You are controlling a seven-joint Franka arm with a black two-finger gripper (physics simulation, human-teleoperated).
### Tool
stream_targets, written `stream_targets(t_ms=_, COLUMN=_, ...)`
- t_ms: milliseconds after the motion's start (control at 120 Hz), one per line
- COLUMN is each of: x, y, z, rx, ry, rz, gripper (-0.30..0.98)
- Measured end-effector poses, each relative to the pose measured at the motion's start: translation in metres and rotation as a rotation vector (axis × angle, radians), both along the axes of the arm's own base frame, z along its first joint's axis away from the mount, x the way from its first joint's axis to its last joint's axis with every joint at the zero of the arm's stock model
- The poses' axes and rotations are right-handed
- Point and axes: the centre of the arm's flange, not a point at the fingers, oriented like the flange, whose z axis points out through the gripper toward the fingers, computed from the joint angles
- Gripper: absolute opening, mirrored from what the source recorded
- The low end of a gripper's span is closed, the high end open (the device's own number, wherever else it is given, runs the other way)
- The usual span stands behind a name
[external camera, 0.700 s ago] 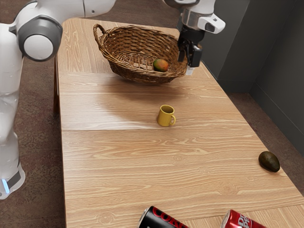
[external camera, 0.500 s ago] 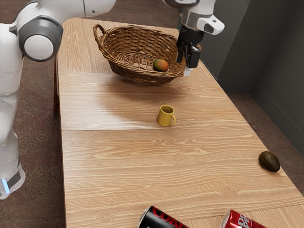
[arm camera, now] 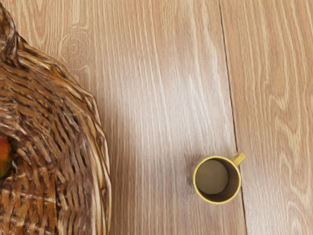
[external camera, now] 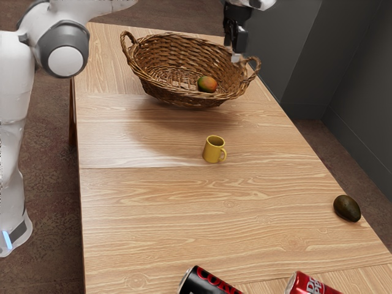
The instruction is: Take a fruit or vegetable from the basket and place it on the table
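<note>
My gripper (external camera: 233,50) is raised over the far rim of the wicker basket, near its handle at the exterior view's right. It is open, with nothing held. The basket (external camera: 184,98) stands on the table (external camera: 147,214) with an orange-green mango (external camera: 207,84) inside, lower than the gripper and toward the exterior view's left. In the wrist view, part of the basket (arm camera: 100,147) and a sliver of the mango (arm camera: 4,155) appear, beside bare wood of the table (arm camera: 146,73).
A yellow mug (external camera: 213,150), also in the wrist view as an upright mug (arm camera: 212,177), stands in front of the basket. A dark avocado (external camera: 347,209) lies by the table's edge at the exterior view's right. Two cans, black (external camera: 205,283) and red (external camera: 306,285), lie nearest the camera.
My gripper has risen and shifted slightly to the exterior view's left, uncovering the basket's right-hand handle. The basket, mango and mug have stayed put.
</note>
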Motion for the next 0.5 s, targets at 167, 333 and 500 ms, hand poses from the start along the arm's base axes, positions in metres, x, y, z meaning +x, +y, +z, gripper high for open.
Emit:
stream_targets(t_ms=167, x=0.026, y=0.07, z=-0.031, rx=0.155, ry=0.002, rz=-0.094, gripper=0.69)
stream_targets(t_ms=333, x=0.081, y=0.142, z=-0.112, rx=0.131, ry=0.007, rz=-0.196, gripper=0.68)
stream_targets(t_ms=500, x=0.109, y=0.182, z=-0.18, rx=0.074, ry=-0.001, rz=-0.318, gripper=0.68)
